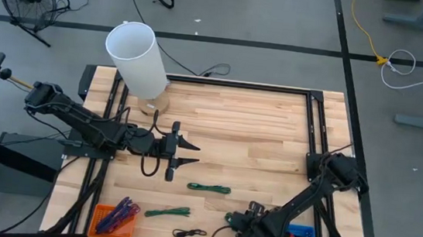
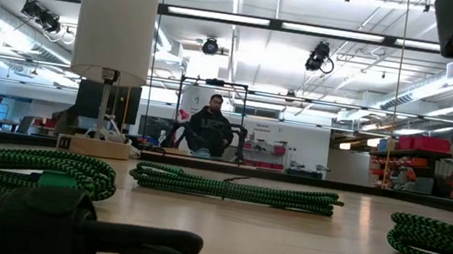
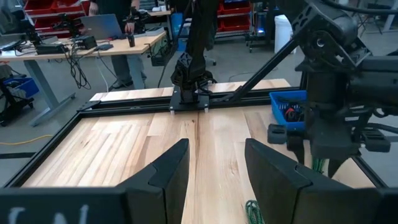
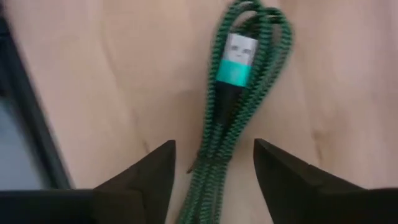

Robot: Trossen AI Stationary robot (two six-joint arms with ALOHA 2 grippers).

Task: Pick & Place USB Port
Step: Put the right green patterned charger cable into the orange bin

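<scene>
Right hand [image 4: 211, 168] held wide over one coiled green cable [image 4: 239, 81], teal-banded, no writing readable, on worktop [image 1: 272, 132] front; left hand [image 1: 185, 152] wide mid-worktop; three green cables counted.

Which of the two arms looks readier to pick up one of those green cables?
The right. Its claw hangs open directly over a coiled green cable, fingers on either side. The left claw is open too, but over bare wood with no cable between its fingers.

Two matte black jointed arms, looped black cables along links, wedge-shaped tapered black jaws
</scene>
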